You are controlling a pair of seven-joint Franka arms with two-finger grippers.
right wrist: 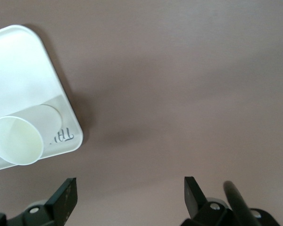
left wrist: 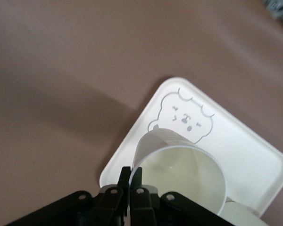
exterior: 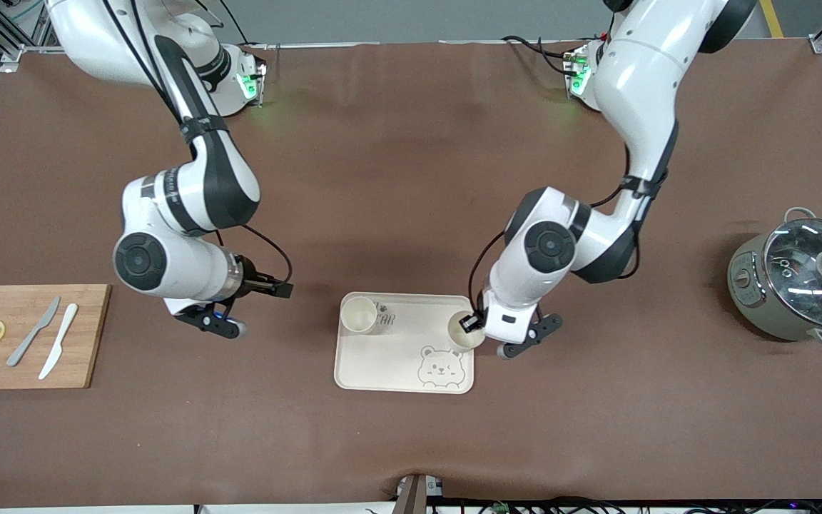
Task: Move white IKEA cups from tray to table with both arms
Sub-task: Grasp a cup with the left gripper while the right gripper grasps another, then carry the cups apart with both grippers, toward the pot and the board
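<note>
Your left gripper (exterior: pixel 469 323) pinches a cup's (exterior: pixel 462 333) rim at the tray's (exterior: pixel 389 360) three o'clock edge, already lifting it; your right gripper (exterior: pixel 268 288) waits, released.

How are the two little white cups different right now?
The cup by the bear face is pinched at its rim by the left gripper; the cup by the lettering stands free, untouched. The gripped one is toward the left arm's end of the tray, the free one toward the right arm's. Both are plain, off-white and empty.

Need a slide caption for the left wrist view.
Left hand shut on a white cup's rim over the bear tray.
</note>
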